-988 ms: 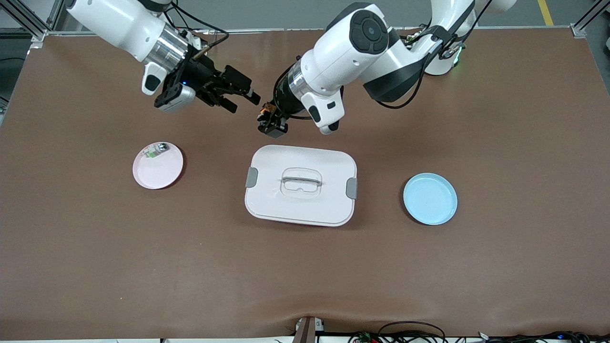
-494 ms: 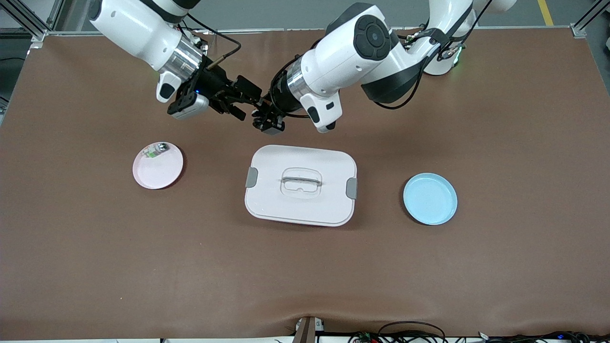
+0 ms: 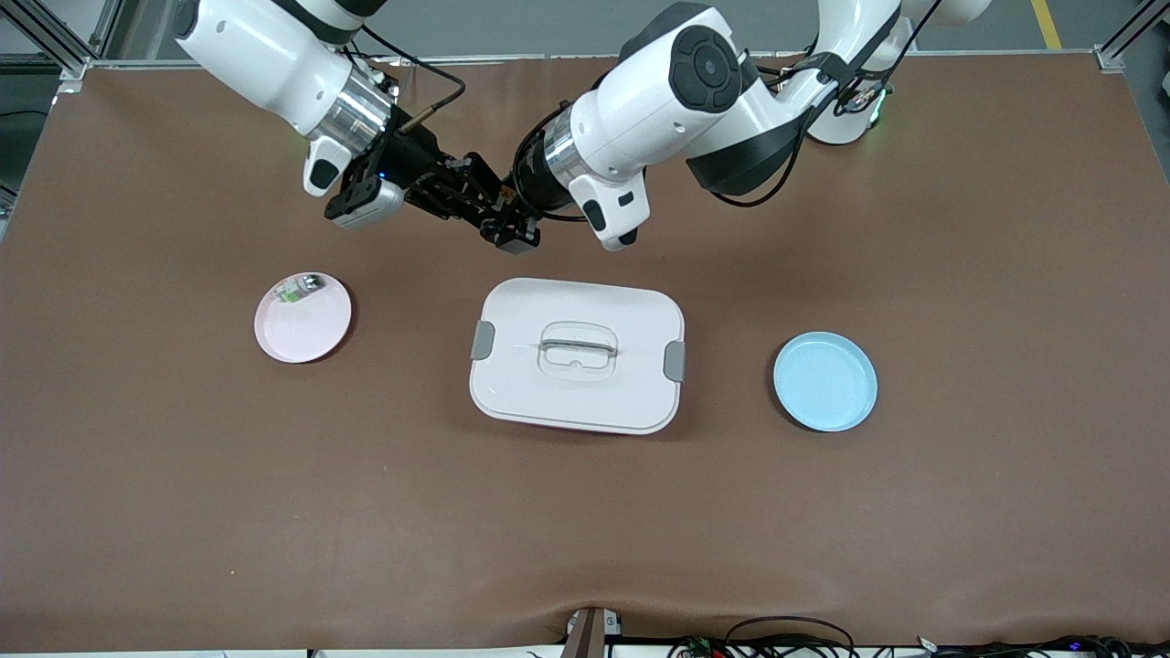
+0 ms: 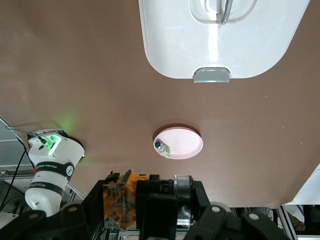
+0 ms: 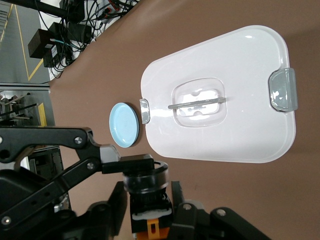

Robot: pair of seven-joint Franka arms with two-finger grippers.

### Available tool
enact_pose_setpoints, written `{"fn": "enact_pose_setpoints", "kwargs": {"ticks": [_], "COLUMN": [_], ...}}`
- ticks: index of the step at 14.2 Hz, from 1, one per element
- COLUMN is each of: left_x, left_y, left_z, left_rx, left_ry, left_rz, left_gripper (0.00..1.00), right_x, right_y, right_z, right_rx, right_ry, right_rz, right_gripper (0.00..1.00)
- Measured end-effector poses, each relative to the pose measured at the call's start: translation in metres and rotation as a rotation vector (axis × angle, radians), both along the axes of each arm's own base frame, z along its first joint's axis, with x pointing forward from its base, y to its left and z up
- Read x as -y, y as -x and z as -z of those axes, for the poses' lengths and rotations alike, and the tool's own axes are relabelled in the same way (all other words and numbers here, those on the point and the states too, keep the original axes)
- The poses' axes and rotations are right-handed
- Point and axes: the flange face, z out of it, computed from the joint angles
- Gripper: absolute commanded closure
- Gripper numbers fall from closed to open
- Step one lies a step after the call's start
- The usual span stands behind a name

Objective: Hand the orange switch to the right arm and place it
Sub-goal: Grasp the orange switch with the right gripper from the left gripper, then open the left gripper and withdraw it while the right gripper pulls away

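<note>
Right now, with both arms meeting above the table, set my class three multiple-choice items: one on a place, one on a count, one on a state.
1. Where does the small white-and-green part lie?
A. on the pink plate
B. on the blue plate
C. on the white lidded box

2. How many round plates are on the table?
A. one
B. two
C. three

3. What state is the left hand in?
A. wide open, empty
B. shut on the orange switch
C. resting on the box

Key: 1 A, the part sits at the pink plate's rim; 2 B, one pink, one blue; 3 B, the left wrist view shows the switch between its fingers, with the right hand meeting it.
</note>
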Motion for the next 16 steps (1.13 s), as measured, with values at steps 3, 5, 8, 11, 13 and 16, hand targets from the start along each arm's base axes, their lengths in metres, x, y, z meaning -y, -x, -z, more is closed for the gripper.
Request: {"fn": "enact_pose_setpoints", "kwargs": {"ticks": [3, 5, 8, 11, 13, 16], "left_x": [-0.001, -0.001, -0.003, -0.023, -0.052, -0.082], "left_y": [-0.001, -0.001, -0.005, -0.023, -0.046, -0.069], "left_z": [-0.001, -0.001, -0.01, -0.026, -0.035, -0.031], "left_rx": [-0.007, -0.007, 0.009, 0.068, 0.133, 0.273], "left_ry": [0.003, 0.004, 0.02, 0.038, 0.021, -0.106], "left_rz": [-0.001, -0.001, -0.011, -0.005, -0.008, 0.039], "left_gripper": [0.36, 0.0, 0.0, 0.0, 0.0, 0.0], "right_x": [0.0, -0.001, -0.004, -0.004, -0.005, -0.004], "right_y": [0.0, 0.0, 0.001, 0.001, 0.002, 0.005], "right_z": [-0.001, -0.001, 0.002, 0.003, 0.004, 0.01], "right_rx": [0.003, 0.003, -0.018, -0.023, -0.033, -0.034], "right_ry": [-0.001, -0.002, -0.004, -0.003, 0.002, 0.077], "right_rz": [-0.002, -0.002, 0.011, 0.012, 0.003, -0.058], "right_gripper": [1.0, 1.0, 1.0, 1.0, 1.0, 1.0]}}
